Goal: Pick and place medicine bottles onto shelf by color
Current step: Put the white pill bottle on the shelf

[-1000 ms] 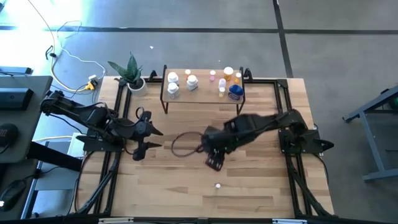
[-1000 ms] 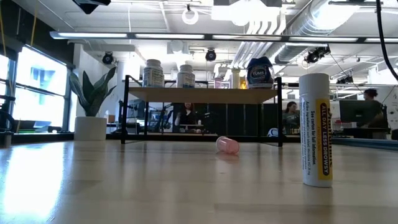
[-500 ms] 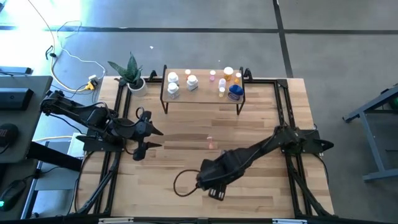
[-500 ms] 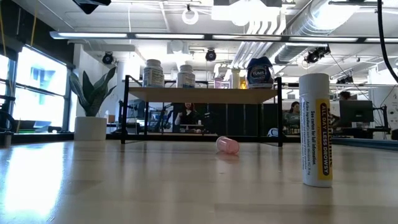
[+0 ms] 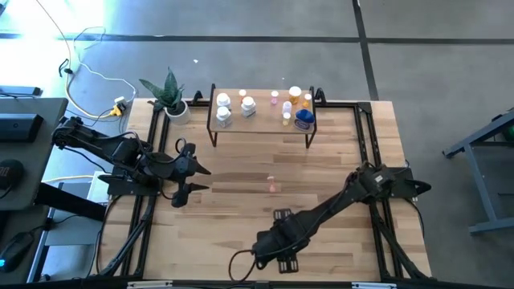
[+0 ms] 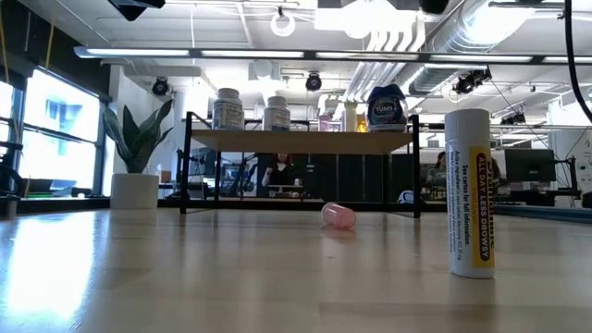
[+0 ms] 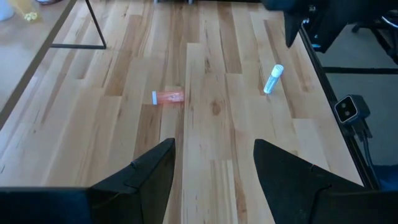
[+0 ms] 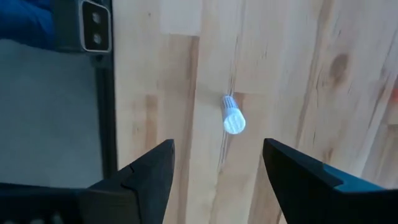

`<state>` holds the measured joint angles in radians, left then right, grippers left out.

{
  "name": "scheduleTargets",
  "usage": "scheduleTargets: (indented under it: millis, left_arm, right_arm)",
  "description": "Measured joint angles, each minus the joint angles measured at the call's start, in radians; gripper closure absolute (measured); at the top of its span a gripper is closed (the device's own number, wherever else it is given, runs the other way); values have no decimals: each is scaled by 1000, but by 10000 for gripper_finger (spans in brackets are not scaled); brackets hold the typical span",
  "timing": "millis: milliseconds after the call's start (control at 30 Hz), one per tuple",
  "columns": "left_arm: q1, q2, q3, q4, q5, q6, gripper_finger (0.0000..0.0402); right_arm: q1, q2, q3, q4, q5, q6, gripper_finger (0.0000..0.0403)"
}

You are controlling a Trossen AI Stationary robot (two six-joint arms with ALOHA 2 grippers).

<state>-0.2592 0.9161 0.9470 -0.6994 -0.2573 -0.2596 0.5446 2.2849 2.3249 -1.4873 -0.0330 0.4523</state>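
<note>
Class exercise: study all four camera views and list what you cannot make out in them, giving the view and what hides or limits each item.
- White tube, high view: hidden beneath the right arm.
- Right gripper, high view: fingertips lost in the dark arm.
- Bottles on the shelf, high view: labels too small to read.
- Pink bottle: contents and label too small anywhere.
- Low view: only the grippers' fingertips visible, at the top edge.

Right arm extends low toward the desk's front edge; right gripper [image 8: 214, 180] fingers spread apart, holding nothing. Left arm waits at the left edge; left gripper [image 7: 214, 177] likewise spread, holding nothing.
</note>
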Motion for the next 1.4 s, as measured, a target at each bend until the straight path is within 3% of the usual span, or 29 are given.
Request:
scheduleTargets:
  millis: [567, 767, 1033, 1133, 1400]
  left_arm:
    - [0, 0, 0, 0, 0, -2, 193]
    - [0, 0, 0, 0, 0, 0, 193]
    - [0, 0, 0, 0, 0, -2, 193]
    - [0, 0, 0, 0, 0, -4, 193]
    - [0, 0, 0, 0, 0, -18, 193]
  right_arm:
    - [-3, 99, -23, 10, 59, -64, 167]
    - [-8, 102, -109, 31, 16, -58, 167]
    - [-7, 102, -117, 65, 22, -76, 168]
    - [-7, 101, -117, 65, 25, -77, 186]
    - [-7, 101, -117, 63, 25, -69, 278]
